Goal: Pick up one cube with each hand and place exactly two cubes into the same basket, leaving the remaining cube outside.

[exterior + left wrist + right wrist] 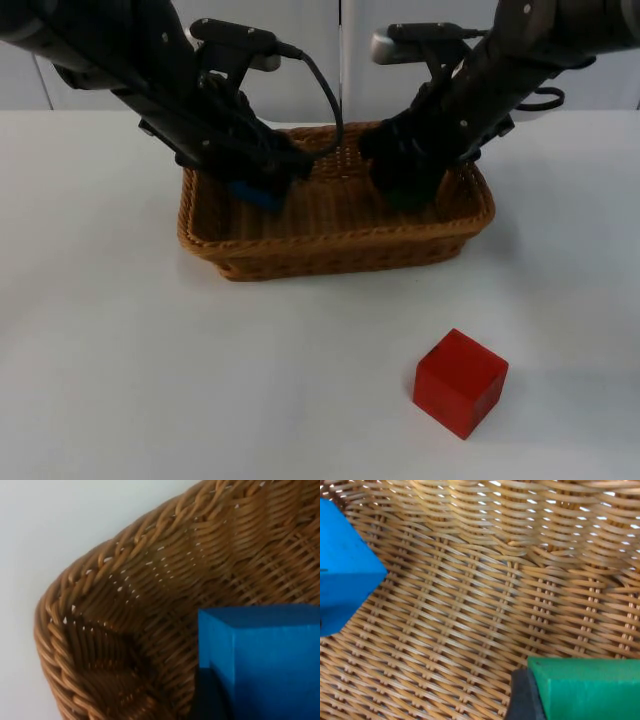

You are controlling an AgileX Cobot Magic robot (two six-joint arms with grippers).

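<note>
A brown wicker basket (330, 250) stands mid-table. My left gripper (262, 183) reaches into its left half, shut on a blue cube (256, 194). In the left wrist view the blue cube (265, 660) sits against a black fingertip (206, 702), just inside the basket's corner (65, 630). My right gripper (405, 185) is down in the basket's right half, shut on a green cube (590, 687) that lies beside a black fingertip (519, 700) over the woven floor (480, 610). The blue cube (342, 585) is also in the right wrist view. A red cube (460, 382) lies on the table outside the basket, front right.
The white table (150, 380) spreads around the basket, bare at the front left. The grey partition wall (340, 50) closes off the back. Both arms slant down from the upper corners over the basket's back rim.
</note>
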